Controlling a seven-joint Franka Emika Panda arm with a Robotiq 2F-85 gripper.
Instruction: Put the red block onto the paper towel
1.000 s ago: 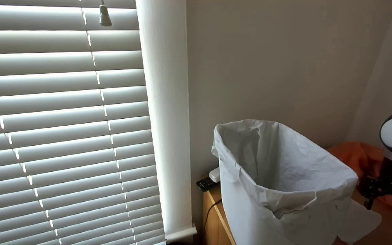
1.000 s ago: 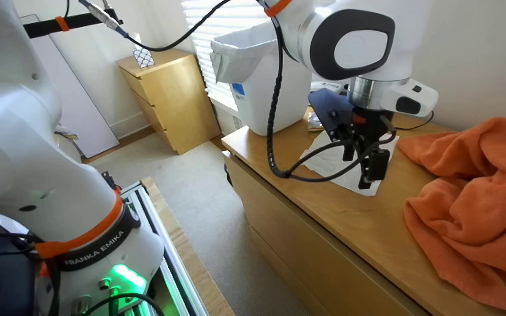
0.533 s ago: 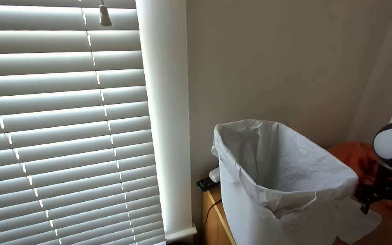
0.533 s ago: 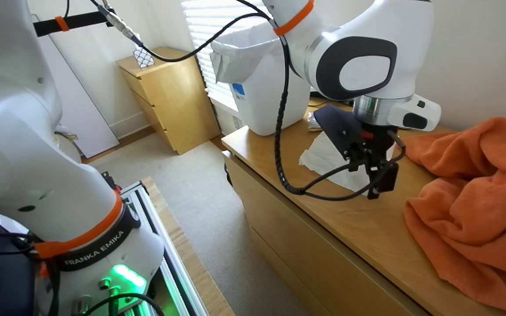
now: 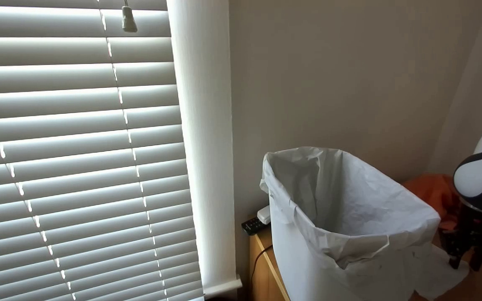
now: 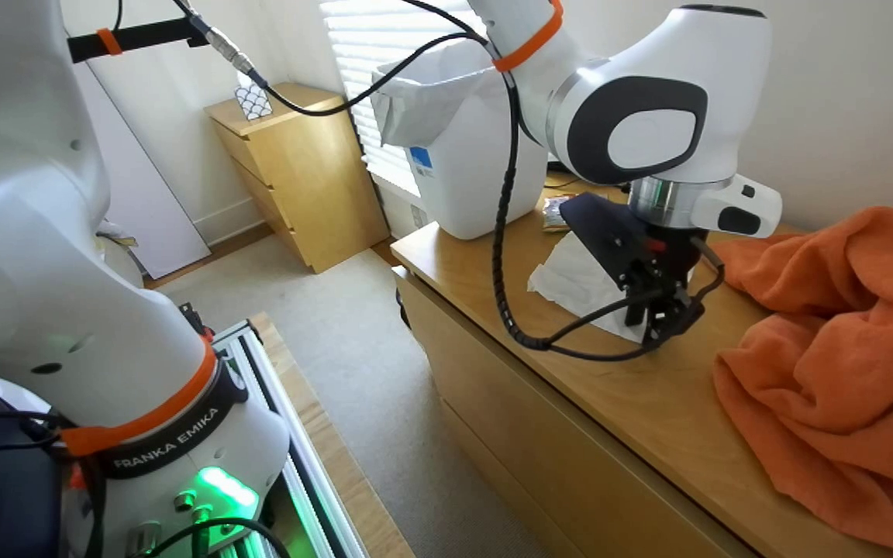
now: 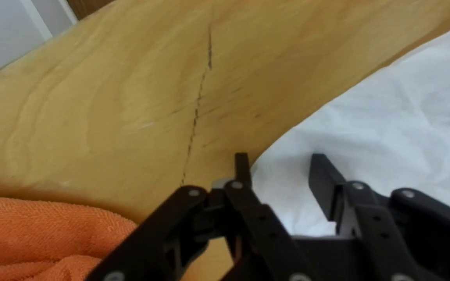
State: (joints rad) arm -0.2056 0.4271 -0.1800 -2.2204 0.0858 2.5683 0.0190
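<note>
Currently, black two-finger tool [image 7: 281,164] over edge of white paper towel [image 7: 397,121], fingers apart, nothing b/w. Red block not vis. in any view; placement unconf., pick + place prob. left.

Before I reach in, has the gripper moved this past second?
Yes, downward: in both exterior views the gripper sits lower relative to the unmoved white bin.

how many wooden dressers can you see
2: one tan wooden dresser under the white paper towel and orange terry cloth; a farther tan wooden dresser holding a white patterned box. Others may be hidden.
</note>
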